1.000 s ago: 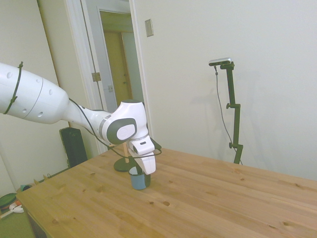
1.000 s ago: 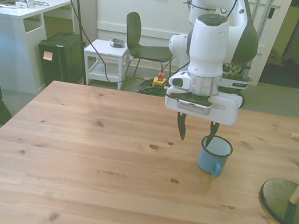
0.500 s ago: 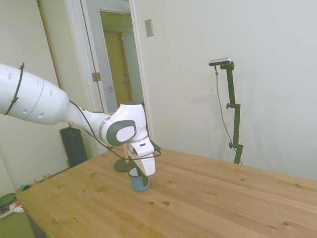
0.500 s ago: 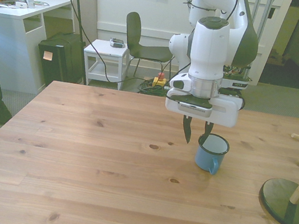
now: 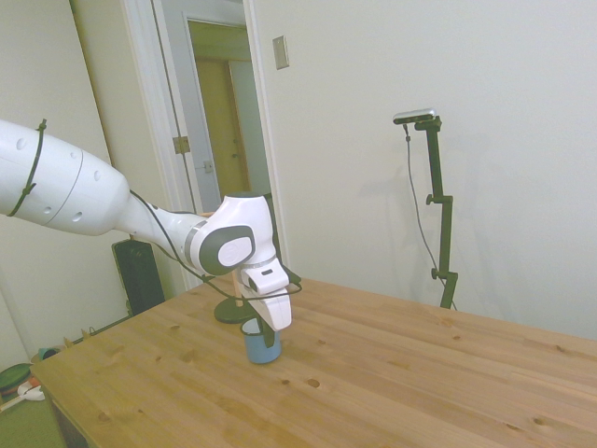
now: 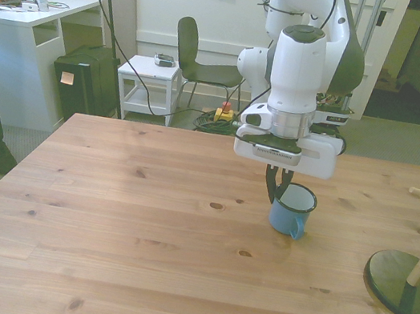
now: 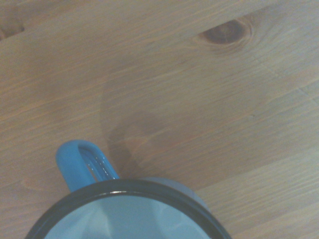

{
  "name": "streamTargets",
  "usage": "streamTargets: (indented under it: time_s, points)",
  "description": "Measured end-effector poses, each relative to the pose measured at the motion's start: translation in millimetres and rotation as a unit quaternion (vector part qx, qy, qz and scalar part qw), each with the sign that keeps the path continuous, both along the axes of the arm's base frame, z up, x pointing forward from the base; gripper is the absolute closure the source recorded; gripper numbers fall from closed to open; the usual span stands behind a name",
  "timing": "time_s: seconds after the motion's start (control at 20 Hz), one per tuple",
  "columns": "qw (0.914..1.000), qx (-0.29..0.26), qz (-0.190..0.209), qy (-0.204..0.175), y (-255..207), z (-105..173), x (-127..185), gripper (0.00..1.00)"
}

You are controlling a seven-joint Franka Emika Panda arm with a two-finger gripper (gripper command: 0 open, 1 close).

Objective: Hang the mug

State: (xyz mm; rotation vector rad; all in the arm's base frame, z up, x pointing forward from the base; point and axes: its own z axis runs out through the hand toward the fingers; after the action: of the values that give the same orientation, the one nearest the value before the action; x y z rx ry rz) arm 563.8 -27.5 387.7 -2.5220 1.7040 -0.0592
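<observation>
Front view has the gripper [image 6: 276, 190] right down at the mug [image 6: 291, 209], dark fingers pinched close together over the rim on the side toward the front view's left, so it looks like they're clamped on the mug's wall, one finger inside and one outside. The mug is a small light-blue enamel-looking cup, pale inside, and its rim reads dark here. It stands upright on the wooden table [image 6: 139, 234], or maybe just off it, I honestly can't tell. Its little loop handle points toward the camera side.

The tabletop is pale pine planks with visible grain and a few dark knots, one knot [image 6: 217, 205] just to the front view's left of the mug. Off to the mug's right in that view there's the mug tree [image 6: 418, 267]: a round dark flat base with a slim wooden post and pegs sticking out.

Side view shows the mug [image 5: 261, 343] tucked under the white rounded gripper [image 5: 270, 329], with the tree's dark base [image 5: 227, 309] just behind it.

Wrist view is a close, soft-focus look at the mug [image 7: 124, 211]: dark rim, glossy blue handle, smooth grainy table [image 7: 174, 89] wood beyond it.
</observation>
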Motion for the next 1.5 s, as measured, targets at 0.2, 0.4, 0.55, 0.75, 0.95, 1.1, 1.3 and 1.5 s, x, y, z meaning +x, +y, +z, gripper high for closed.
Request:
streamTargets:
  time_s: [0.2, 0.4, 0.55, 0.75, 0.95, 1.1, 1.3, 1.5]
  points:
    - [1.0, -0.001, 0.005, 0.0, 2, 0, 0, 1.0]
    - [0.9995, -0.016, 0.017, -0.022, 4, 25, -11, 1.0]
    - [0.9981, -0.021, 0.019, -0.054, 4, 63, -30, 1.0]
    - [0.9957, -0.022, 0.02, -0.087, 6, 112, -50, 1.0]
    - [0.9942, -0.023, 0.023, -0.103, 9, 145, -51, 1.0]
    - [0.9931, -0.024, 0.027, -0.112, 12, 171, -45, 1.0]
    - [0.992, -0.024, 0.035, -0.119, 23, 197, -33, 1.0]
    - [0.9918, -0.022, 0.034, -0.121, 29, 212, -19, 1.0]
